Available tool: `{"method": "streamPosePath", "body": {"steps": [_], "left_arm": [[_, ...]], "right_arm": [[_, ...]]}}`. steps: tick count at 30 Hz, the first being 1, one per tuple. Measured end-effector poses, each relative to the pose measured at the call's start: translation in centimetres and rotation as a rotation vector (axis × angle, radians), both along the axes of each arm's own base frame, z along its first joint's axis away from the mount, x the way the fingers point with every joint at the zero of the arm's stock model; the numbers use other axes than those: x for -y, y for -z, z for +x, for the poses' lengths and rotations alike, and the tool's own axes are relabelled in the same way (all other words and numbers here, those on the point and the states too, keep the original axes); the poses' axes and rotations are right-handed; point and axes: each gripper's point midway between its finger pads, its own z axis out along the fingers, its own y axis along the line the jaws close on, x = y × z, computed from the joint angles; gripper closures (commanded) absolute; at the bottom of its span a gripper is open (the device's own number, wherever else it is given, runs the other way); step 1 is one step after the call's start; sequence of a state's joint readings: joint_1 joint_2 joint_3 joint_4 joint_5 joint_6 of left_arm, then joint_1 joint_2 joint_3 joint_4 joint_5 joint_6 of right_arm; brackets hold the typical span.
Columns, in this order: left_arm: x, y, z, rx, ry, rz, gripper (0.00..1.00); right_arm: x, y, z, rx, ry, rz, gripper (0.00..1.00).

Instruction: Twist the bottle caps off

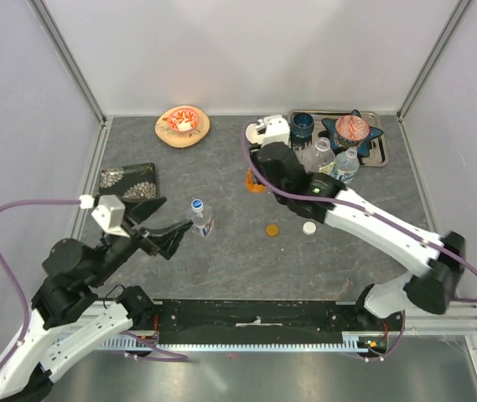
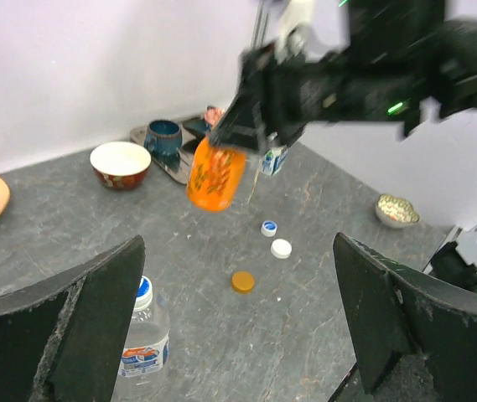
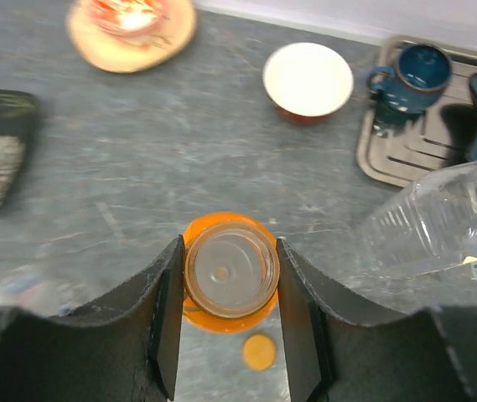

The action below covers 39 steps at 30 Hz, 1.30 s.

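The short orange bottle (image 3: 221, 311) hangs tilted above the table with its neck open, and my right gripper (image 3: 230, 270) is shut on that neck. From the top it shows under the right arm as an orange bottle (image 1: 255, 185). Its orange cap (image 1: 272, 229) lies on the table beside a white cap (image 1: 309, 227) and a small blue cap (image 2: 269, 227). A short clear bottle (image 1: 200, 218) with a blue label and blue cap stands upright just past my left gripper (image 1: 173, 235). That gripper (image 2: 242, 327) is open and empty, with this bottle (image 2: 142, 339) by its left finger. A taller clear bottle (image 1: 319, 157) and another blue-labelled one (image 1: 346, 166) stand near the tray.
A metal tray (image 1: 378, 152) at the back right holds a blue mug (image 1: 302, 126) and a star-shaped dish (image 1: 353, 127). An orange plate (image 1: 183, 124) sits at the back, a black floral plate (image 1: 127, 180) at the left. A white bowl (image 3: 308, 79) stands beside the tray.
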<state>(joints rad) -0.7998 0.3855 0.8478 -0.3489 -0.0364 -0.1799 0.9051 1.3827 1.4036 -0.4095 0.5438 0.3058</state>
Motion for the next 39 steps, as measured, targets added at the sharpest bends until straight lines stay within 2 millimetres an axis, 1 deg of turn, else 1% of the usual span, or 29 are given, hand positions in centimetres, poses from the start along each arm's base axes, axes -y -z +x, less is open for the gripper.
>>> {"method": "streamPosePath", "body": {"steps": [3, 5, 7, 9, 13, 15, 18, 21, 26, 28, 31, 32, 34, 35, 37, 38, 39], "left_arm": [[-1.7, -1.1, -1.3, 0.043, -0.014, -0.053, 0.01], [-2.0, -1.1, -1.6, 0.045, -0.014, -0.059, 0.01], [-2.1, -0.6, -1.7, 0.029, -0.014, -0.05, 0.01], [-2.0, 0.5, -1.7, 0.001, -0.014, -0.028, 0.01], [-2.3, 1.8, -1.9, -0.033, -0.015, -0.004, 0.01], [-2.6, 1.9, -2.1, -0.031, -0.019, -0.008, 0.01], [-3.0, 1.7, -2.2, -0.022, -0.032, -0.019, 0.01], [-3.1, 1.9, -2.1, -0.025, -0.038, -0.017, 0.01], [-2.7, 2.8, -1.8, -0.046, -0.038, 0.005, 0.01], [-2.5, 3.0, -1.6, -0.054, -0.038, 0.014, 0.01], [-2.3, 3.4, -1.4, -0.063, -0.038, 0.024, 0.01], [-2.3, 3.5, -1.4, -0.065, -0.038, 0.026, 0.0], [-2.2, 3.6, -1.3, -0.067, -0.038, 0.028, 0.01], [-2.2, 3.6, -1.3, -0.068, -0.038, 0.029, 0.01], [-2.2, 3.7, -1.3, -0.071, -0.038, 0.032, 0.0], [-2.1, 3.7, -1.2, -0.072, -0.038, 0.033, 0.01], [-2.1, 3.8, -1.2, -0.074, -0.038, 0.035, 0.0]], "right_arm": [[-0.1, 4.4, 2.7, -0.023, 0.095, -0.125, 1.0], [-0.1, 6.7, 4.1, -0.037, 0.138, -0.175, 1.0], [0.1, 9.1, 5.7, -0.05, 0.185, -0.22, 1.0], [0.4, 11.3, 7.2, -0.056, 0.23, -0.259, 1.0], [1.4, 14.1, 9.4, -0.06, 0.304, -0.288, 1.0], [2.0, 15.4, 10.4, -0.065, 0.337, -0.285, 1.0], [3.0, 17.1, 11.4, -0.077, 0.376, -0.277, 1.0], [3.6, 18.4, 12.1, -0.091, 0.403, -0.268, 1.0], [3.2, 19.7, 12.4, -0.108, 0.398, -0.253, 1.0], [3.1, 19.8, 12.5, -0.109, 0.398, -0.244, 0.97], [3.0, 19.9, 12.6, -0.115, 0.395, -0.227, 0.89], [3.1, 19.9, 12.7, -0.117, 0.395, -0.222, 0.83], [3.2, 19.9, 12.9, -0.12, 0.398, -0.21, 0.77], [3.2, 19.9, 13.0, -0.122, 0.398, -0.206, 0.69], [3.2, 20.0, 13.0, -0.125, 0.395, -0.199, 0.62], [3.3, 19.9, 13.0, -0.126, 0.395, -0.197, 0.55], [3.3, 20.0, 13.0, -0.128, 0.394, -0.196, 0.53]]}}
